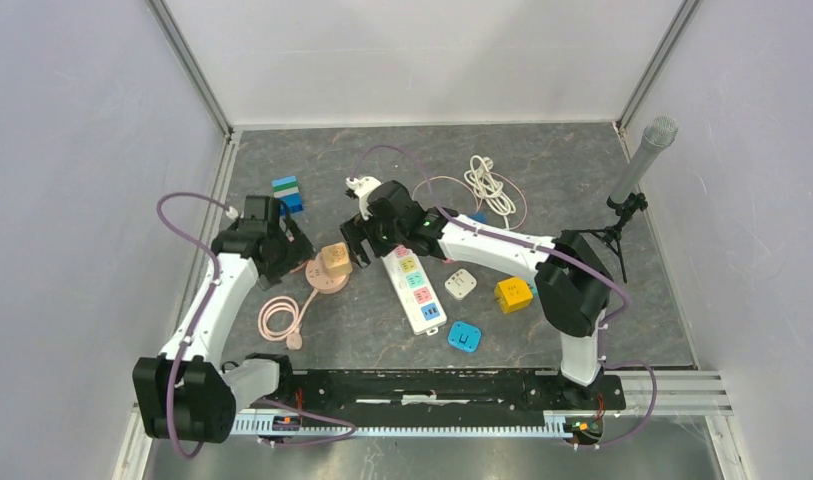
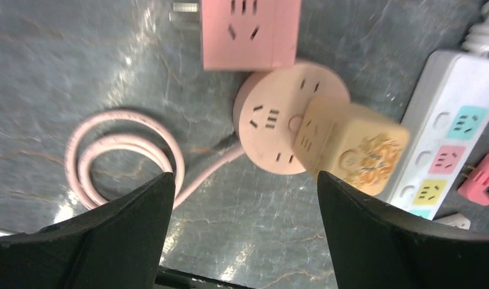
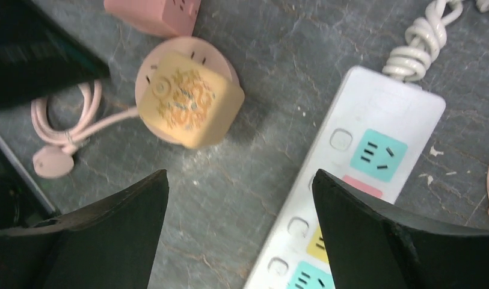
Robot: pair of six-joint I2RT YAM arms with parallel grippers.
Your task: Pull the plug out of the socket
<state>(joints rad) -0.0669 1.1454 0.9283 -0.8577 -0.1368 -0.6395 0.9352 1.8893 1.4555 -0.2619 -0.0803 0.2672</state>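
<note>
Top view: the left gripper [image 1: 290, 245] and the right gripper [image 1: 354, 245] flank the yellow cube plug [image 1: 334, 259], and neither touches it. The plug sits on the round pink socket [image 1: 325, 282], just beside the white power strip [image 1: 418, 292].

Left wrist: the left fingers [image 2: 127, 229] are spread wide with nothing between them. The plug leans over the socket's edge toward the strip, and I cannot tell whether its pins are seated. A pink cube adapter [image 2: 251, 30] lies just beside the socket.

Right wrist: the right fingers [image 3: 374, 229] are also wide apart and empty, with the plug ahead of them.

To do it well, I would pin the socket's bare rim with one gripper, close the other squarely on the cube's flat sides, and pull straight along the pins, since the light base would likely lift otherwise
</note>
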